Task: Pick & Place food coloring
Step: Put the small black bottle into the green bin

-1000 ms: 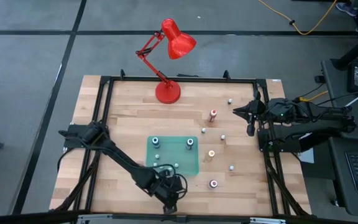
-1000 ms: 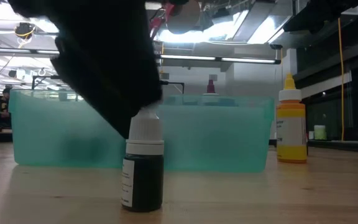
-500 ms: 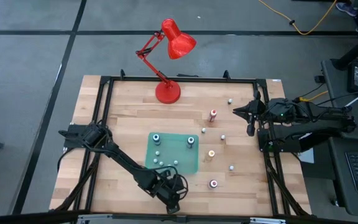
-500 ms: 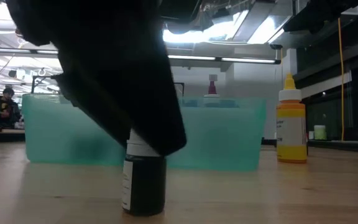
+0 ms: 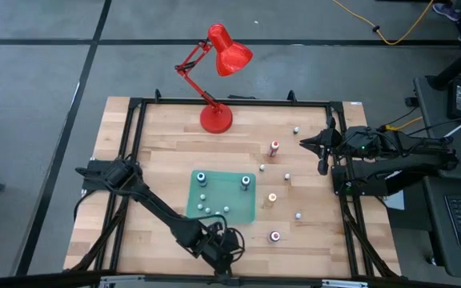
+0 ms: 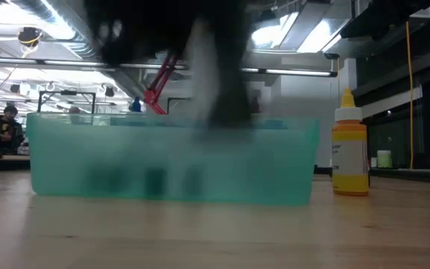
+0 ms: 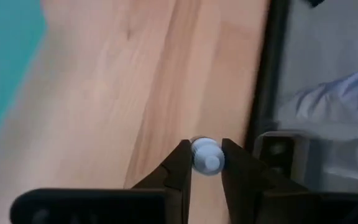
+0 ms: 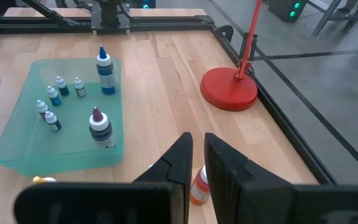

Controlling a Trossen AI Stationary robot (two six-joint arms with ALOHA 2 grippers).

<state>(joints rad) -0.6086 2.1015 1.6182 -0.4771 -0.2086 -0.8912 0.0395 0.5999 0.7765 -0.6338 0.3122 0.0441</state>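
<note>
My left gripper (image 5: 224, 250) hangs near the table's front edge, just in front of the green tray (image 5: 250, 214), shut on a small dark food coloring bottle with a pale cap (image 7: 207, 155). In the low view the bottle (image 6: 206, 75) is a blurred streak above the tray's wall (image 6: 170, 161), clear of the wood. Several more bottles stand in the tray (image 8: 48, 155). Others stand loose on the table to its right, among them an orange one (image 5: 271, 198) and a red one (image 5: 274, 147). My right gripper (image 8: 197, 152) waits slightly open at the table's right edge (image 5: 325, 144). My left gripper pinches the bottle's pale cap (image 7: 207, 163) between its two fingers (image 7: 180, 163), one on each side. The fingers slant steeply down from above. The bottle's body hangs below them, hidden by the cap in the wrist view, and is lifted clear of the table.
A red desk lamp (image 5: 218, 80) stands at the far edge, its base (image 8: 229, 87) on the wood. A yellow bottle (image 6: 349, 149) stands right of the tray. The black frame rail (image 7: 266, 81) runs along the table's front edge beside my left gripper.
My left gripper has come down over the dark bottle's cap, shut on it and risen. The bottle, which stood upright on the wood in front of the tray, is now lifted clear.
</note>
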